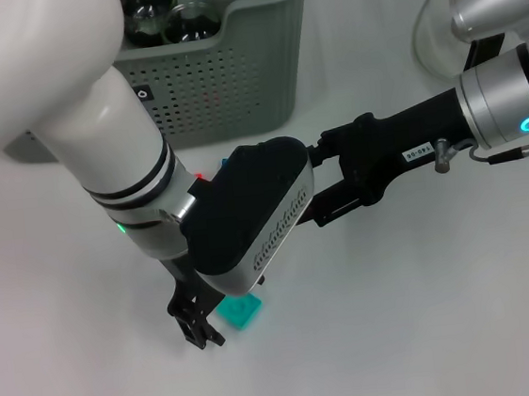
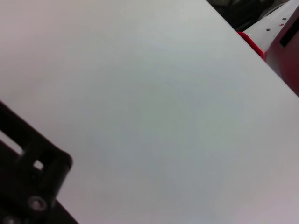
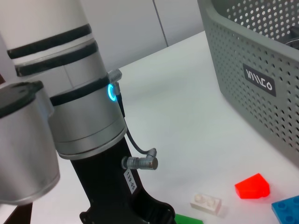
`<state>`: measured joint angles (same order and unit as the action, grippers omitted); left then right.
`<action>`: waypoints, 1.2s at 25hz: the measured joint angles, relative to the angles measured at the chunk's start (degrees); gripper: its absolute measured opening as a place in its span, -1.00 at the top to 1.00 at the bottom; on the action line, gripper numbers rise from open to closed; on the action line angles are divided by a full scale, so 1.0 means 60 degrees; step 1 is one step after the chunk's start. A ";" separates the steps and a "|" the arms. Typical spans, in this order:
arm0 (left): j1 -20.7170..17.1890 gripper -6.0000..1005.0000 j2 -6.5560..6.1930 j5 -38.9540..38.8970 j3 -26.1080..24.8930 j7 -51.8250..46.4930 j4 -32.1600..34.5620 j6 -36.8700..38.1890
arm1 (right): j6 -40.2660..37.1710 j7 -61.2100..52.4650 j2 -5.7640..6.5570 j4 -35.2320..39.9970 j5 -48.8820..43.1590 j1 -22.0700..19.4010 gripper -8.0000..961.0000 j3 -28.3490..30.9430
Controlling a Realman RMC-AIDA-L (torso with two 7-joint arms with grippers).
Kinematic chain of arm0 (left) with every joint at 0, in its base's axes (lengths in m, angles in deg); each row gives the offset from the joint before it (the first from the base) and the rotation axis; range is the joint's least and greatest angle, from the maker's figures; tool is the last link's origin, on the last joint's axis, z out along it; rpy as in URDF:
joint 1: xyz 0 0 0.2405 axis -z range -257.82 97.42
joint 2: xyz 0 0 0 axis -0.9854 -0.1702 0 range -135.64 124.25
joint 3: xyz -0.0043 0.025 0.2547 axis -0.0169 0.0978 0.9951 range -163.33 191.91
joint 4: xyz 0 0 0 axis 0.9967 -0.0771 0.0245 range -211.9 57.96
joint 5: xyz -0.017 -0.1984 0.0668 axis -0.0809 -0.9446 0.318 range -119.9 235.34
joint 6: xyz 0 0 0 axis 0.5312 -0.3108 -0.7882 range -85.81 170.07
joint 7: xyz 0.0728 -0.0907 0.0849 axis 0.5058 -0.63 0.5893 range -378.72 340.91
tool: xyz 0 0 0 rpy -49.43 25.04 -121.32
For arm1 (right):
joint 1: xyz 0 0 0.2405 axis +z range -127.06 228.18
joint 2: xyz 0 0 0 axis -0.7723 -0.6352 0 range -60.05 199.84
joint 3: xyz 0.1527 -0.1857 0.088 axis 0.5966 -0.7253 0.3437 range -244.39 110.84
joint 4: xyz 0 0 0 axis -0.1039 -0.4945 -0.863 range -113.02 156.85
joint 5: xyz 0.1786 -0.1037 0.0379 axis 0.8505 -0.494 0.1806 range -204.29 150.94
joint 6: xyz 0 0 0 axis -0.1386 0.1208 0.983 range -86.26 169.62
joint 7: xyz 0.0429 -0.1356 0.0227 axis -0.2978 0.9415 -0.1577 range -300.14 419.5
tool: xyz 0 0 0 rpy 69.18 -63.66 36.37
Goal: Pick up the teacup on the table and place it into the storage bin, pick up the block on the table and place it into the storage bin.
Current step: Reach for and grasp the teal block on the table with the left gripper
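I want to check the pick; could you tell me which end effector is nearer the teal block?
Left. The left end effector hangs right beside the teal block on the table. The right end effector is hidden behind the left wrist, farther back toward the bin.

The storage bin (image 3: 261, 79) stands on the white table (image 3: 177, 107), its black label (image 3: 258, 80) facing out. Near it lie a red block (image 3: 252, 186), a small white block (image 3: 206, 202), a blue block (image 3: 287, 210) and a green one (image 3: 189, 219). A silver and black arm (image 3: 79, 126) fills the other side.
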<state>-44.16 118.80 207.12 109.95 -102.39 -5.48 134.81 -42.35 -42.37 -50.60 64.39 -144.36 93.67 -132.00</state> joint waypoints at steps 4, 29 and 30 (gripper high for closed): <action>0.0060 -0.69 0.0009 -0.0057 0.0125 -0.0016 -0.0194 -0.0180 | 0.0012 0.0279 -0.0001 -0.0009 0.0001 -0.0009 -0.92 -0.0080; 0.0360 -0.05 0.0014 -0.0011 0.0239 -0.0198 -0.0747 -0.0641 | 0.0194 0.0414 0.0024 -0.0020 0.0001 -0.0022 -0.93 -0.0301; 0.0381 -0.01 0.0005 -0.0008 0.0225 -0.0228 -0.0762 -0.0617 | 0.0194 0.0413 0.0028 -0.0019 0.0001 -0.0022 -0.93 -0.0290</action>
<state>-41.87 118.84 207.07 111.30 -103.76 -10.05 131.11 -41.19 -39.89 -50.44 64.28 -144.35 93.53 -133.74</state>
